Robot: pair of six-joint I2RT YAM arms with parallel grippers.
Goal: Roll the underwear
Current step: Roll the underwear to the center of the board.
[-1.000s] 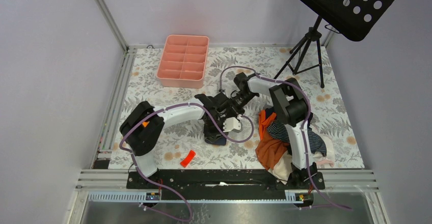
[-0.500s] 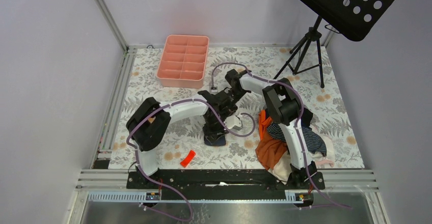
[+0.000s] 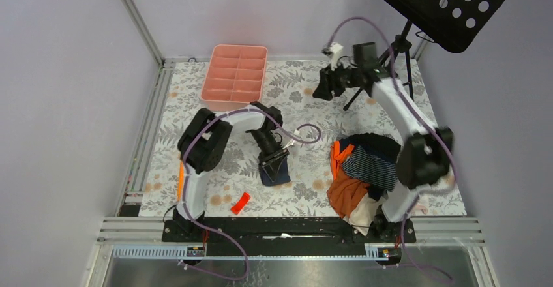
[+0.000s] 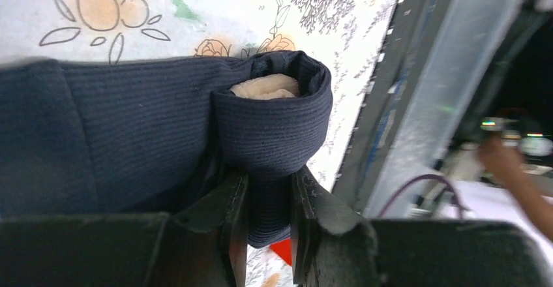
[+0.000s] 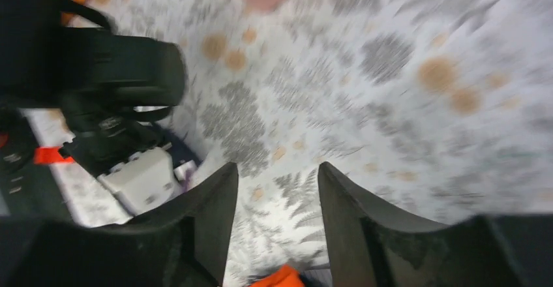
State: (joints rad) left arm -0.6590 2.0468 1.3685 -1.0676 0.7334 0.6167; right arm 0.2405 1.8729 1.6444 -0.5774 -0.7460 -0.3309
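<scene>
The navy underwear (image 3: 280, 175) lies on the floral table mat (image 3: 300, 104) at centre, partly rolled. In the left wrist view the underwear (image 4: 130, 124) has a rolled end with tan cloth showing inside it. My left gripper (image 3: 274, 162) (image 4: 269, 177) is shut on that rolled end. My right gripper (image 3: 321, 90) hangs high over the back right of the mat, far from the underwear. In its own blurred view the right gripper (image 5: 277, 192) stands open with only mat between the fingers. A dark striped underwear (image 3: 366, 167) lies in the clothes pile at right.
A pink compartment tray (image 3: 235, 77) stands at the back left. An orange garment (image 3: 342, 194) and other clothes are heaped beside the right arm's base. A small red object (image 3: 240, 202) lies near the front edge. A black tripod (image 3: 390, 62) with a music stand is at the back right.
My right gripper has let go beside the left gripper, opened, and swung up and away to the back right. The left gripper stays shut on the navy underwear, turned in place.
</scene>
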